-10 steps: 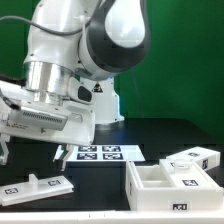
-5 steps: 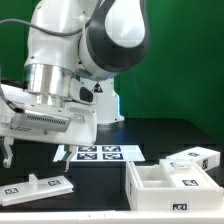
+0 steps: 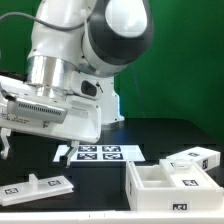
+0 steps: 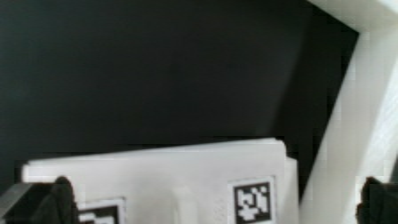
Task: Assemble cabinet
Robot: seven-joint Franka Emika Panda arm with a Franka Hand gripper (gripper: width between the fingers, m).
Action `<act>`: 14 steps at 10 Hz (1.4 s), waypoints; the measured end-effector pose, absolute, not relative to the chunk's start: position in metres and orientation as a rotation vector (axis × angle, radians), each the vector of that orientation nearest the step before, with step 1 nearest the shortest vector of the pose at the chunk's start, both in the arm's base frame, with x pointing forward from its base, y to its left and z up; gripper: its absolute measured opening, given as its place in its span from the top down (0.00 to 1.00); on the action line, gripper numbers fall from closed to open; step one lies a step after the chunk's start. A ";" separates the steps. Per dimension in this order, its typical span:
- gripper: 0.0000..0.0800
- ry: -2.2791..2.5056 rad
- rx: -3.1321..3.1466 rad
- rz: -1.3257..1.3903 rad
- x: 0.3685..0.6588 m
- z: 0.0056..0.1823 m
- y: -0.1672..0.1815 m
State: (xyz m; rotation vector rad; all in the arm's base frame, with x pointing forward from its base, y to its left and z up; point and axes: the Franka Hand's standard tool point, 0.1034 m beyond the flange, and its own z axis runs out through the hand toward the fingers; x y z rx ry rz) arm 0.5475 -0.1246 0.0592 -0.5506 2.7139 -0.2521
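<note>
The gripper [image 4: 206, 205] stands wide open and holds nothing. In the wrist view its dark fingers [image 4: 36, 205] frame a tagged panel [image 4: 169, 170] lying flat on the desk beneath them. A white strip [image 4: 347, 120] slants past that panel; what it is I cannot tell.

In the exterior view the cabinet body [image 3: 145, 192], an open white box, sits on the exterior view's right. A right panel [image 3: 195, 158] lies just behind it, and a left panel [image 3: 40, 185] lies well apart on the exterior view's left. The marker board [image 3: 100, 153] lies between them, farther back. The arm [image 3: 80, 50] looms over the exterior view's left side. The desk [image 3: 100, 185] is black, and a green backdrop [image 3: 180, 70] closes the room behind it.
</note>
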 end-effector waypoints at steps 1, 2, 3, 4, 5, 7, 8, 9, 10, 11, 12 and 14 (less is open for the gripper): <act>0.00 2.728 -0.561 -0.245 0.540 0.054 -0.126; 0.00 2.731 -0.560 -0.260 0.539 0.053 -0.128; 0.00 2.732 -0.560 -0.265 0.539 0.053 -0.129; 0.00 2.733 -0.558 -0.274 0.538 0.053 -0.131; 0.00 2.735 -0.558 -0.277 0.538 0.053 -0.132; 0.00 2.703 -0.543 -0.348 0.553 0.068 -0.138; 0.00 2.670 -0.543 -0.392 0.568 0.079 -0.137; 0.00 2.664 -0.552 -0.386 0.570 0.080 -0.134; 0.00 2.664 -0.565 -0.384 0.570 0.079 -0.135; 0.00 2.668 -0.569 -0.413 0.568 0.077 -0.134; 0.00 2.681 -0.575 -0.412 0.563 0.071 -0.135; 0.00 2.684 -0.580 -0.423 0.561 0.071 -0.138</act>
